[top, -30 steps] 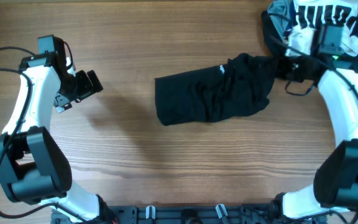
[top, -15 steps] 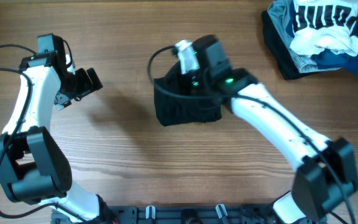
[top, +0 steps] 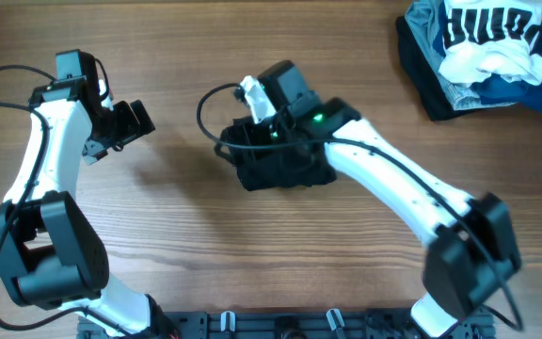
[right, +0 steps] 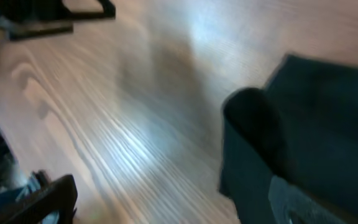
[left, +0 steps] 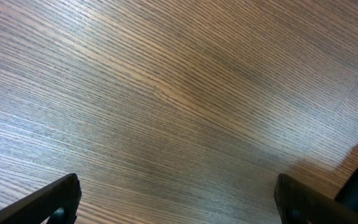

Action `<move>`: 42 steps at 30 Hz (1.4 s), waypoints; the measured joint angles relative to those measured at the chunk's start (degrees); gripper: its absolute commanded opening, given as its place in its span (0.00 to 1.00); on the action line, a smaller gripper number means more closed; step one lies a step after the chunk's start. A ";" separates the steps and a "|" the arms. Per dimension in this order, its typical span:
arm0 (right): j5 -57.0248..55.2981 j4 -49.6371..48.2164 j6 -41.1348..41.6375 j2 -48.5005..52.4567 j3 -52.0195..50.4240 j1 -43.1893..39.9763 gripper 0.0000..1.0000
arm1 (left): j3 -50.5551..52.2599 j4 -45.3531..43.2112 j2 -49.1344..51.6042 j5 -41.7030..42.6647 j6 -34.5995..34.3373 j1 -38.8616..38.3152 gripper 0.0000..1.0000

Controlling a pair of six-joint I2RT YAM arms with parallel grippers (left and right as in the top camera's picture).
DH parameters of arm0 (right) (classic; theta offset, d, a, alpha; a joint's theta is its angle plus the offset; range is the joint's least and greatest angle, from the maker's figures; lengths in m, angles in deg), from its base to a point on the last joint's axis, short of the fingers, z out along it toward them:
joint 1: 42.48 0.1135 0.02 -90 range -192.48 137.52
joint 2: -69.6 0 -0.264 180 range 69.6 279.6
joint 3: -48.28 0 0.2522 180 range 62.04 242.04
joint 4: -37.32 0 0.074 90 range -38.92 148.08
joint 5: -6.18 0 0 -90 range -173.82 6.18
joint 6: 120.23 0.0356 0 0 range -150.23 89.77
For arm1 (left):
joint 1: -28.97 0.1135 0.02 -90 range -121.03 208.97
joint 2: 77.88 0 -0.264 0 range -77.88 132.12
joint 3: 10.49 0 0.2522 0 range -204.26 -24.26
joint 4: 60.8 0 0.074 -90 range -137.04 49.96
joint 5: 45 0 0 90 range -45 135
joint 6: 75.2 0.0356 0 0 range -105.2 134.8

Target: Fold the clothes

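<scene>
The clothes, a plain black garment (top: pixel 285 168), lie folded into a compact block at the table's middle. My right gripper (top: pixel 245 149) hovers over the block's left edge, jaws wide apart and gripping nothing. In the right wrist view the black garment (right: pixel 319 130) fills the right side; one finger stands over it and the other over bare wood, with the right gripper (right: pixel 173 205) open between them. My left gripper (top: pixel 125 127) is open above bare table well to the left of the garment. In the left wrist view the left gripper (left: pixel 182 202) shows only wood grain between its fingers.
A pile of other clothes sits at the back right corner: a white-and-navy lettered garment (top: pixel 492 33) on darker folded clothes (top: pixel 431 94). The right arm's cable (top: pixel 207 121) loops out to the left of the black garment.
The right arm swept left from the back right, carrying the garment's right end over onto its left half, then opened its jaws. The left arm has not moved.
</scene>
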 measured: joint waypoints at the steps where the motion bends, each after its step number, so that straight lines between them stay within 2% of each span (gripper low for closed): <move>1: -2.10 2.86 -0.28 -1.42 1.66 -0.46 0.98 | 0.00 -0.07 0.00 0.00 0.00 0.00 1.00; 2: -4.66 5.81 -0.76 -3.08 3.23 -1.25 0.93 | 0.00 -0.17 0.00 0.00 0.00 0.00 1.00; 5: -11.43 15.37 -0.13 -5.31 4.42 -3.63 0.69 | 0.00 -0.20 0.00 0.02 0.00 0.00 1.00; 7: -14.84 18.23 1.09 -4.61 3.10 -4.96 0.56 | 0.00 -0.37 0.00 0.46 0.00 0.00 1.00; 12: -17.99 14.73 3.98 -0.68 -3.45 -5.46 0.49 | 0.00 -0.90 0.00 1.81 0.02 0.00 1.00; 13: -18.23 13.92 4.48 0.17 -4.66 -5.46 0.43 | 0.00 -0.87 0.00 1.97 0.00 0.00 1.00; 15: -18.49 13.07 5.09 1.73 -5.53 -5.46 0.25 | 0.00 -0.96 0.00 2.16 0.02 0.00 1.00; 16: -18.67 12.50 5.35 2.69 -5.73 -5.46 0.08 | 0.00 -1.01 0.00 2.19 0.02 0.00 1.00; 17: -18.69 12.41 5.53 2.89 -5.88 -5.46 0.04 | 0.00 -1.03 0.00 2.19 0.02 0.00 1.00; 24: -15.67 12.57 5.95 2.89 -5.99 -4.52 0.04 | 0.00 -1.14 0.00 2.16 0.02 0.00 1.00; 28: -12.41 10.38 5.95 2.89 -5.99 1.09 0.06 | 0.00 -1.53 0.00 2.16 0.02 0.00 1.00; 29: -11.87 9.49 5.95 2.89 -5.99 3.23 0.37 | 0.00 -1.57 0.00 2.19 0.02 0.00 1.00; 30: -11.43 8.46 5.92 2.89 -5.99 5.51 0.57 | 0.00 -1.68 0.00 2.16 0.00 0.00 1.00; 31: -11.04 8.07 6.12 2.89 -5.99 7.21 0.75 | 0.00 -1.70 0.00 2.19 0.02 0.00 1.00; 32: -10.47 7.98 6.12 2.89 -5.97 8.20 0.83 | 0.00 -1.70 0.00 2.19 0.02 0.00 1.00; 34: -10.05 8.52 5.99 2.89 -5.79 7.30 0.87 | 0.00 -1.70 0.00 2.19 0.02 0.00 1.00; 38: -9.99 14.08 5.33 2.75 -1.09 0.20 0.87 | 0.00 -1.90 0.00 3.17 0.13 0.00 1.00; 42: -10.03 14.58 0.79 -0.07 3.08 -6.82 0.86 | 0.00 -2.12 0.00 8.41 2.29 -0.22 1.00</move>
